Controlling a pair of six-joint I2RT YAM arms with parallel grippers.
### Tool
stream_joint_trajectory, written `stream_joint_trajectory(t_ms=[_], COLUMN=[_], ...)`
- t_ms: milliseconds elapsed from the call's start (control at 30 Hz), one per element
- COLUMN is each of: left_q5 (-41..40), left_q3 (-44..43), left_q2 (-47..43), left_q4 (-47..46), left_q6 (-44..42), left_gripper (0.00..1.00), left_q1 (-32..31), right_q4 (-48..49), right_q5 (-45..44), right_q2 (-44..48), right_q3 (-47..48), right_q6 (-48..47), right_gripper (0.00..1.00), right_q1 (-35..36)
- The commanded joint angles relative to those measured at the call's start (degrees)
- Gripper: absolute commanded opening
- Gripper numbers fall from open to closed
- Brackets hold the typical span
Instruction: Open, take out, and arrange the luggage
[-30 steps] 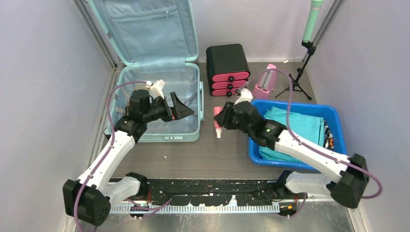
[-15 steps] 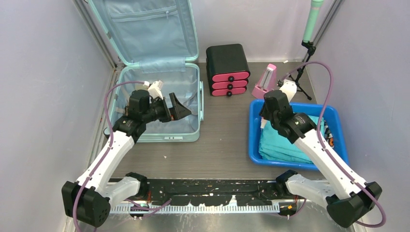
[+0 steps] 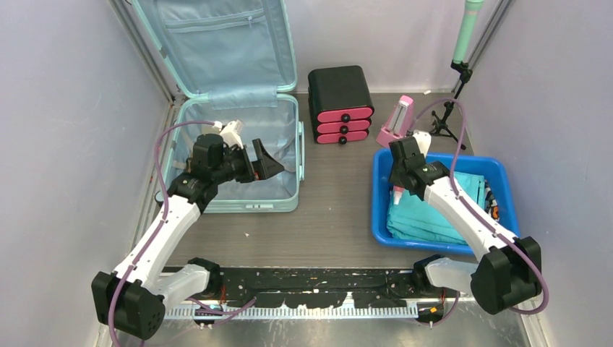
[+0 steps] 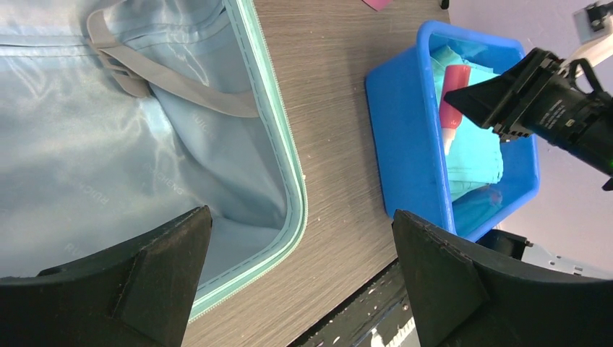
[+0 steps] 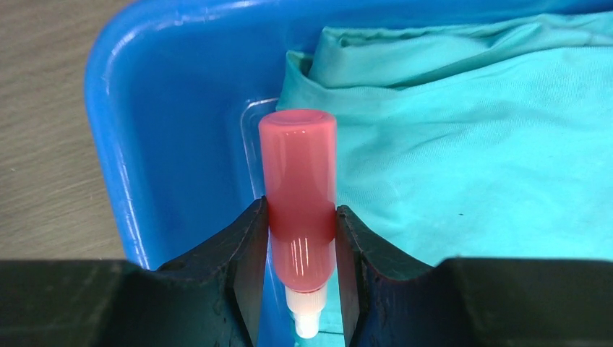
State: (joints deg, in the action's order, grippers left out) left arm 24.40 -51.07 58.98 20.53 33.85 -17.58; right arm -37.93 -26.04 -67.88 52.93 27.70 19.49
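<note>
Right fingers [image 5: 231, 267] are closed narrowly on a small pink plastic bottle with a white tip [image 5: 298, 181], pinching its lower body from both sides. In the right wrist view the bottle hangs inside the blue plastic tub [image 5: 116, 144], over the blue floor beside the tub's left wall and just beside the edge of the folded teal cloth [image 5: 470, 144].

Left fingers [image 4: 144, 282] are spread wide and hold nothing. In the top view they hover over the lower right part of the pale mint-green hard-shell luggage [image 3: 231, 206], close to its right rim. In the left wrist view that zip-edged rim runs up between the two fingers, one over the light blue lining and the other over the grey wood-grain table [image 4: 340, 144].

The luggage lies open in the upper left of the top view. Its lower shell is flat on the table and its lid stands upright against the back wall. Its left side sits tight against the enclosure's left wall.

A broad strip of table separates the luggage's right rim from the tub's left wall. At the upper end of that strip stands a black drawer box with pink drawers [image 3: 340, 87], with a pink wedge-shaped object [image 3: 396, 124] just right of it, near the tub's far rim.
</note>
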Motion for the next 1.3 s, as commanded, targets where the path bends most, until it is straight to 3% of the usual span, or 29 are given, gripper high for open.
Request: stream_joint_trajectory(t_ms=[0, 333, 500, 600, 800, 867, 900, 1033, 1267], left_q5=[-1.69, -2.35, 0.19, -4.08, 0.18, 0.99, -0.50, -20.08, -32.12], left_q3=[-3.07, -3.33, -5.04, -5.91, -6.51, -9.40, -11.33, -20.39, -30.17], left_q2=[-0.56, -0.41, -0.48, -1.12, 1.15, 5.10, 7.18, 17.52, 34.45], left_q4=[0.70, 1.16, 3.18, 5.39, -1.12, -2.78, -2.86, -4.22, -17.77], left_q6=[-2.06, -2.53, -6.78, -8.26, -7.65, -4.73, -3.60, -4.04, -2.34], left_gripper=[1.00, 1.00, 1.00, 1.00, 0.98, 0.89, 0.84, 0.78, 0.66], left_q1=[-0.08, -0.08, -0.08, -0.17, -0.17, -0.44, -1.38, -12.73, -21.22], right_q4=[6.90, 6.32, -0.91, -3.43, 2.74, 6.02, 7.92, 12.32, 11.72], right_q5=[2.48, 3.44, 2.65, 5.29, 10.00, 12.19, 12.83, 14.63, 15.40], right_q2=[-0.98, -2.40, 0.41, 3.44, 6.23, 5.59, 5.42, 8.17, 16.30], right_q3=[-1.54, -1.58, 4.18, 8.58, 11.34, 11.49, 11.54, 9.73, 7.10], right_q6=[-0.39, -0.62, -0.80, 0.00, 0.95, 2.52, 4.18, 8.53, 8.99], right_gripper=[0.19, 0.18, 0.17, 0.17, 0.17, 0.17, 0.17, 0.17, 0.17], right_q1=[-0.15, -0.28, -0.25, -0.24, -0.28, -0.29, -0.26, -0.23, -0.22])
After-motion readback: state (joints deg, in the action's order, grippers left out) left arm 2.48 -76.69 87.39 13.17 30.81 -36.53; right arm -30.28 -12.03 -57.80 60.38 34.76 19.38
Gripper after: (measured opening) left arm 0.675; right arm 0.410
